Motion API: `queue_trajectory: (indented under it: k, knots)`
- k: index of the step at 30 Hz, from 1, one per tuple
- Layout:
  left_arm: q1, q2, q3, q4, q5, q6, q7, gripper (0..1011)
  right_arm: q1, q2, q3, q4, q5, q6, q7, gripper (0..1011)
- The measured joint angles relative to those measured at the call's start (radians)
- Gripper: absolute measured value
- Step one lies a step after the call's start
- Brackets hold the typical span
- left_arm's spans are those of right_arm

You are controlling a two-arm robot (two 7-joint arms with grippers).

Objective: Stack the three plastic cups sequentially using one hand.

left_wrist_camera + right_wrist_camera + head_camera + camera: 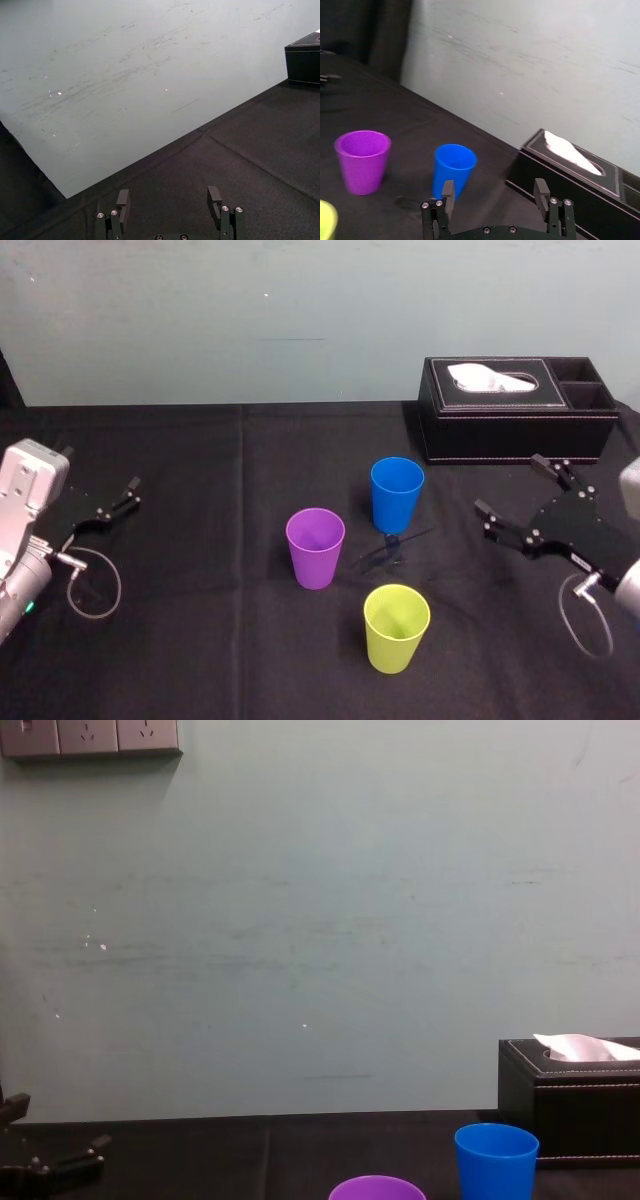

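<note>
Three plastic cups stand upright and apart on the black tablecloth. The purple cup (315, 548) (362, 160) (377, 1188) is in the middle. Behind it to the right stands the blue cup (397, 494) (454, 167) (496, 1160), and the yellow-green cup (396, 628) (326, 220) is nearest the front. My right gripper (510, 483) (494, 186) hovers open and empty to the right of the blue cup, pointing toward it. My left gripper (118, 502) (168, 196) rests open and empty at the far left, well away from the cups.
A black tissue box (515, 408) (570, 165) (580, 1105) with side compartments stands at the back right, just behind the right gripper. A pale wall (300, 320) rises behind the table. Bare cloth lies between the left gripper and the purple cup.
</note>
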Motion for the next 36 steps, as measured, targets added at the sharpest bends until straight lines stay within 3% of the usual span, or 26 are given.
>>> queue_trajectory:
  k: [11,21,29,36]
  knots:
    - [0.000,0.000,0.000,0.000,0.000,0.000,0.000,1010,-0.109,0.090,0.063,-0.063,0.094,-0.063,0.171,1003]
    - [0.000,0.000,0.000,0.000,0.000,0.000,0.000,1010,-0.173,0.134,0.077,-0.059,0.109,-0.115,0.293,1003]
    - [0.000,0.000,0.000,0.000,0.000,0.000,0.000,1010,-0.193,0.132,0.066,-0.044,0.094,-0.123,0.345,1003]
    - [0.000,0.000,0.000,0.000,0.000,0.000,0.000,1010,-0.184,0.102,0.040,-0.027,0.072,-0.108,0.374,1003]
